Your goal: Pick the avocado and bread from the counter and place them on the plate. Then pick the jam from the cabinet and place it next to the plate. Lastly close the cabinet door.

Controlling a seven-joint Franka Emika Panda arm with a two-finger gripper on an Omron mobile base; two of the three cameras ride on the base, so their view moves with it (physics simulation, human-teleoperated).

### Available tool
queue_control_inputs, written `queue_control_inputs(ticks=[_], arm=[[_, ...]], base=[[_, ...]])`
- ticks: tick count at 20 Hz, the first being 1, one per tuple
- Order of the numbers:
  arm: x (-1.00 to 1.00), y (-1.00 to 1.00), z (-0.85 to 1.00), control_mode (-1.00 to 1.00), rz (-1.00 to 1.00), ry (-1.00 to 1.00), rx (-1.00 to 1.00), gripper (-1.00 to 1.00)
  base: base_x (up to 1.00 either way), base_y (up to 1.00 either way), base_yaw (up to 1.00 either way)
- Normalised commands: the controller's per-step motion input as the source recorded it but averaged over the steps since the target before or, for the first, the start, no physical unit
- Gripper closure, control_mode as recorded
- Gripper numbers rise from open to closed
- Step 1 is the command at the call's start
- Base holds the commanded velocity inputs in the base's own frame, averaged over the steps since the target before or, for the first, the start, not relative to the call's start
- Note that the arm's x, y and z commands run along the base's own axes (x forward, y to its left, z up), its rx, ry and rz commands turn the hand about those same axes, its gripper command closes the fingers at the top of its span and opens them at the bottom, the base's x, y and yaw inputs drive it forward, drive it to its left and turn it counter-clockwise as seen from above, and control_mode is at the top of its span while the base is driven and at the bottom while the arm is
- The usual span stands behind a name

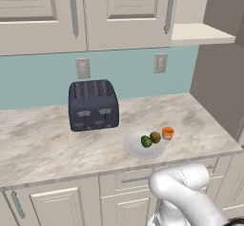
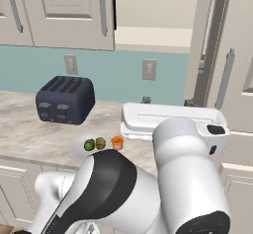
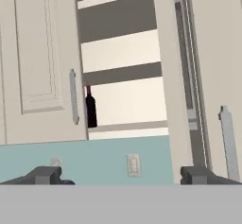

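- Closing the cabinet [image 3: 124, 62] door [image 3: 176, 76] is the step in hand, by my reading: avocado [image 1: 146, 141] and bread [image 1: 155, 137] sit on the plate [image 1: 133, 146], near the counter [image 1: 43, 144] front edge.
- Jam [image 1: 167, 133] stands just beside the plate's right rim, as required.
- Gripper [image 3: 125, 175] fingers spread wide, grasping nothing, facing the open cabinet, where a wine bottle [image 3: 90, 108] stands on the shelf.
- Recommend pushing the door's outer face near its free edge, swinging it fully shut without catching the handle [image 3: 229, 138].
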Motion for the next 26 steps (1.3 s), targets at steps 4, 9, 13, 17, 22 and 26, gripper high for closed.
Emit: queue_control_inputs(ticks=[4,9,13,17,22,26], arm=[[0.22,-0.61,-0.02,-1.0,0.0,-0.02,0.0,-1.0],[0.32,-0.57,0.0,-1.0,0.0,-0.02,0.0,-1.0],[0.54,-0.42,-0.01,-1.0,0.07,0.0,0.02,-1.0],[0.55,-0.36,-0.06,-1.0,0.09,0.0,0.02,-1.0],[0.46,-0.38,-0.04,-1.0,0.09,0.0,0.02,-1.0],[0.38,-0.41,-0.02,-1.0,0.09,-0.01,0.03,-1.0]], base=[[0.0,0.0,0.0],[0.0,0.0,0.0],[0.0,0.0,0.0],[0.0,0.0,0.0],[0.0,0.0,0.0],[0.0,0.0,0.0]])
